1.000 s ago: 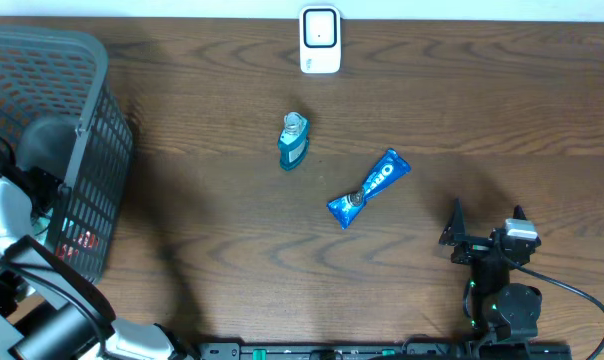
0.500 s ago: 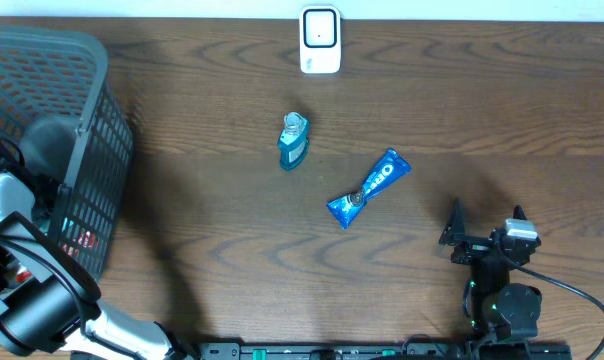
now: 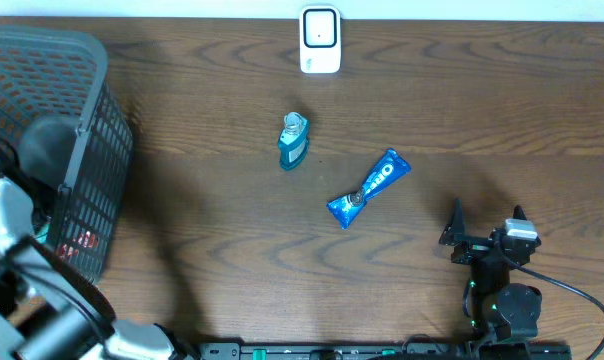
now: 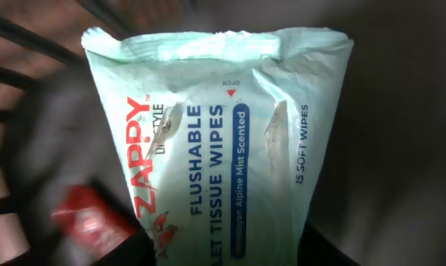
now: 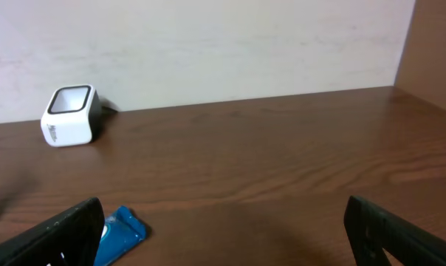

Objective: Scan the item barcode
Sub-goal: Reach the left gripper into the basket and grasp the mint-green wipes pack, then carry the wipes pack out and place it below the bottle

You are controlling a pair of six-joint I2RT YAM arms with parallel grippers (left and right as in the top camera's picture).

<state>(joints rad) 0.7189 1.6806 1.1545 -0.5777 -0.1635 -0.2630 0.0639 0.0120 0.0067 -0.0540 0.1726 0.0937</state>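
In the left wrist view a pale green pack of flushable wipes [image 4: 223, 140] fills the frame, lying inside the basket. My left gripper [image 4: 227, 251] has a dark finger pressed to each side of the pack's lower end, shut on it. Overhead, the left arm [image 3: 7, 215] reaches down into the grey mesh basket [image 3: 82, 120], and its fingers are hidden there. The white barcode scanner [image 3: 320, 40] stands at the table's far edge, also seen as a white scanner [image 5: 69, 115] in the right wrist view. My right gripper [image 3: 484, 222] rests open at the front right, nothing between its fingers.
A small blue bottle [image 3: 293, 141] stands mid-table. A blue Oreo pack [image 3: 369, 187] lies to its right, its end [image 5: 119, 233] by my right gripper's left finger. A red packet [image 4: 90, 222] lies in the basket beside the wipes.
The left arm has shifted a little inside the basket and its jaws have come together on the wipes pack. The right arm and the table items have not moved.
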